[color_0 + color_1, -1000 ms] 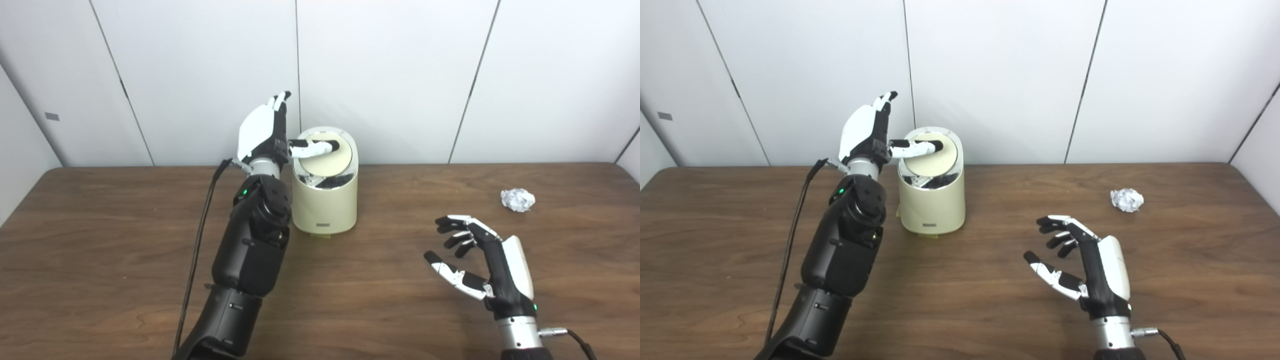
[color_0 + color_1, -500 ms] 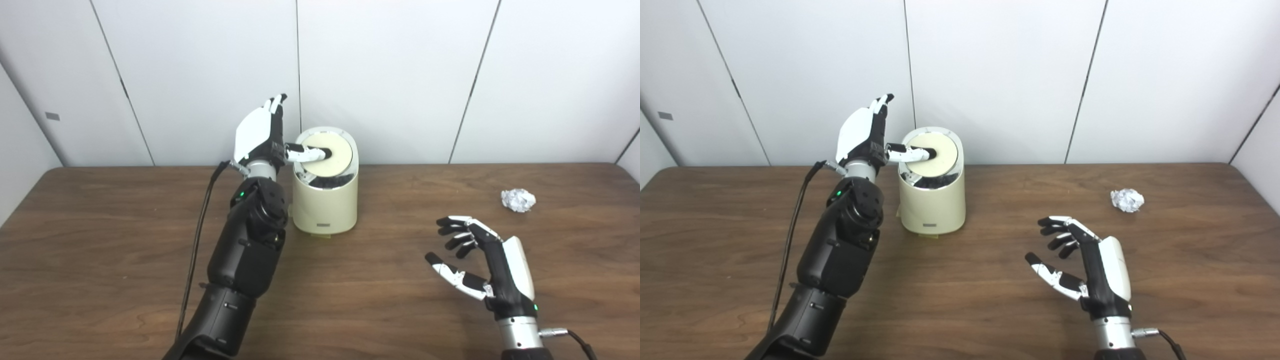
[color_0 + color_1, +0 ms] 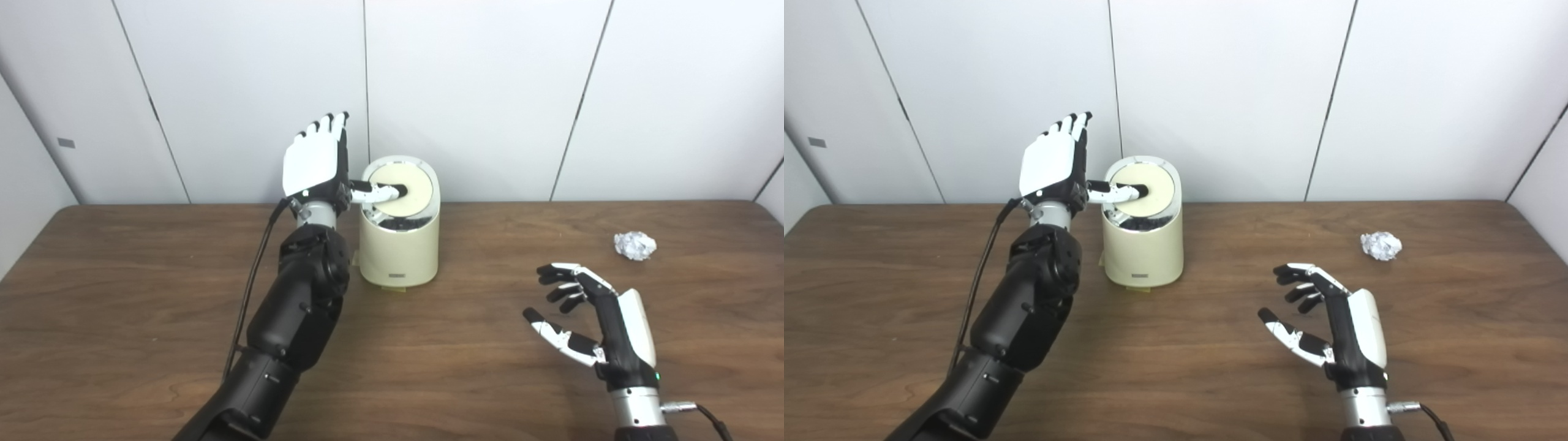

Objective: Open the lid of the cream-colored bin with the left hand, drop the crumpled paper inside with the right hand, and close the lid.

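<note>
Left hand point(image 3: 315, 162) stands upright beside the cream-colored bin point(image 3: 399, 229), fingers straight and apart, holding nothing; thumb point(image 3: 376, 194) lies across the round lid point(image 3: 403, 193). Versus a second ago the palm back has turned more toward the camera, the thumb tip still rests near the lid's middle, and the lid sits less tilted, dark gap at its front smaller. Bin is smooth, rounded plastic with a shiny rim, on the dark wood-grain desk point(image 3: 122, 294). Right hand point(image 3: 597, 324) has not moved: fingers loosely curled, apart, empty, above the desk. Crumpled paper point(image 3: 635, 245), silvery foil-like ball, lies well right of bin, beyond the right hand.
</note>
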Controlling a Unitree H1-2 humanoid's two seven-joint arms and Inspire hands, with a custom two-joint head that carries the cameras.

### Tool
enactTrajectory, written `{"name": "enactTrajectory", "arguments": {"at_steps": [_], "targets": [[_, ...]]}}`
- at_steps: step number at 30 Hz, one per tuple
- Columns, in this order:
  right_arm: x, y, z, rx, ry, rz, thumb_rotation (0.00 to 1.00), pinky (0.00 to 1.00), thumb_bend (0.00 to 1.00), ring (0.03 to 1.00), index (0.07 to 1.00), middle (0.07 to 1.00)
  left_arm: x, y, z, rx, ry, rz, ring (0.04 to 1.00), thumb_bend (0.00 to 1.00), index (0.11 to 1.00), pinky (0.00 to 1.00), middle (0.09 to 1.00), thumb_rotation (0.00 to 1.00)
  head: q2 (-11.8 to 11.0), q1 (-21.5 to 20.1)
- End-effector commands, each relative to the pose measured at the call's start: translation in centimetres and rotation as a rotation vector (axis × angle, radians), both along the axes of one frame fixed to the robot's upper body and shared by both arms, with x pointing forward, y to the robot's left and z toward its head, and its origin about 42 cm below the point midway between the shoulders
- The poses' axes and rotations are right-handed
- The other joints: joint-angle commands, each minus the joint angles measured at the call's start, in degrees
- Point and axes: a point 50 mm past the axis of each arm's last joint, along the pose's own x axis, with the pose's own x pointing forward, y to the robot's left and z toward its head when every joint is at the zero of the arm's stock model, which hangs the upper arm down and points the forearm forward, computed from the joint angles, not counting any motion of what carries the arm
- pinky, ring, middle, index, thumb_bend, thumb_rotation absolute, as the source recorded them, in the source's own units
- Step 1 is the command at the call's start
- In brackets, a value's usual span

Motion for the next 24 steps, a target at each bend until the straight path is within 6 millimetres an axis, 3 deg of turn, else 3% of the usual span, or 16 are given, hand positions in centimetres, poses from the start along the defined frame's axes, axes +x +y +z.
{"name": "enactTrajectory", "arguments": {"at_steps": [1, 6, 11, 12, 15, 16, 19, 24], "targets": [[-0.2, 0.4, -1.1, 0.012, 0.015, 0.008, 0.19, 0.38, 0.32, 0.519, 0.648, 0.615, 0.6, -0.1, 0.8, 0.163, -0.065, -0.008, 1.0, 1.0, 1.0, 1.0, 1.0, 0.11, 0.1, 0.0], [-0.1, 0.5, -1.1, 0.019, 0.012, 0.01, 0.18, 0.39, 0.32, 0.528, 0.649, 0.612, 0.8, 0.6, -0.7, 0.395, -0.167, -0.026, 1.0, 1.0, 1.0, 1.0, 1.0, 0.1, 0.0, 0.0], [-0.1, 0.5, -1.2, 0.017, 0.006, 0.009, 0.21, 0.4, 0.32, 0.53, 0.647, 0.627, 0.9, 1.2, -0.8, 0.358, -0.149, -0.03, 1.0, 1.0, 1.0, 1.0, 1.0, 0.12, -0.1, 0.1], [-0.1, 0.5, -1.2, 0.02, 0.003, 0.01, 0.21, 0.39, 0.32, 0.525, 0.648, 0.622, 0.8, 1.3, -0.7, 0.339, -0.149, -0.032, 1.0, 1.0, 1.0, 1.0, 1.0, 0.18, -0.1, 0.1], [0.0, 0.5, -1.2, 0.018, 0.002, 0.009, 0.2, 0.33, 0.32, 0.461, 0.652, 0.602, 0.7, 1.4, -0.3, 0.302, -0.134, -0.03, 1.0, 0.82, 1.0, 1.0, 1.0, 0.79, -0.4, 0.1], [0.0, 0.5, -1.3, 0.016, 0.007, 0.007, 0.21, 0.31, 0.32, 0.44, 0.652, 0.595, 0.6, 1.4, -0.1, 0.292, -0.126, -0.03, 1.0, 0.8, 1.0, 1.0, 1.0, 0.91, -0.5, 0.1], [0.0, 0.5, -1.3, 0.01, 0.011, 0.011, 0.23, 0.39, 0.32, 0.525, 0.651, 0.624, 0.5, 1.4, 0.4, 0.26, -0.121, -0.033, 1.0, 0.83, 1.0, 1.0, 1.0, 0.99, -0.5, 0.1], [0.0, 0.5, -1.4, 0.005, 0.01, 0.007, 0.23, 0.38, 0.32, 0.53, 0.645, 0.622, 0.4, 1.3, 0.9, 0.172, -0.094, -0.018, 1.0, 0.83, 0.998, 1.0, 1.0, 1.0, -0.8, 0.1]]}}
